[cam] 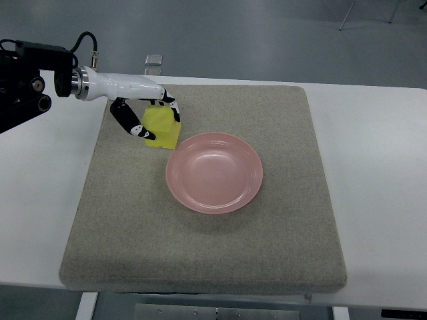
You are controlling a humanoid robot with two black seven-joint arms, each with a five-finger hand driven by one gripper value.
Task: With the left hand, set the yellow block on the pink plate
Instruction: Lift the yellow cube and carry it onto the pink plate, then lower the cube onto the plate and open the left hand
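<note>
This looks like a robotics lab or test room rather than a home. A plain white table [380, 200] carries a grey felt-like mat [280, 253] laid out as a work area. Beyond the table's far edge lies bare grey floor [253, 33], and thin metal legs [347, 17], probably of a chair or stand, show at the far right.

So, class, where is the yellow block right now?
In the top view, the yellow block is in the air above the upper-left part of the grey mat, gripped by the left hand, just beside the pink plate.
</note>
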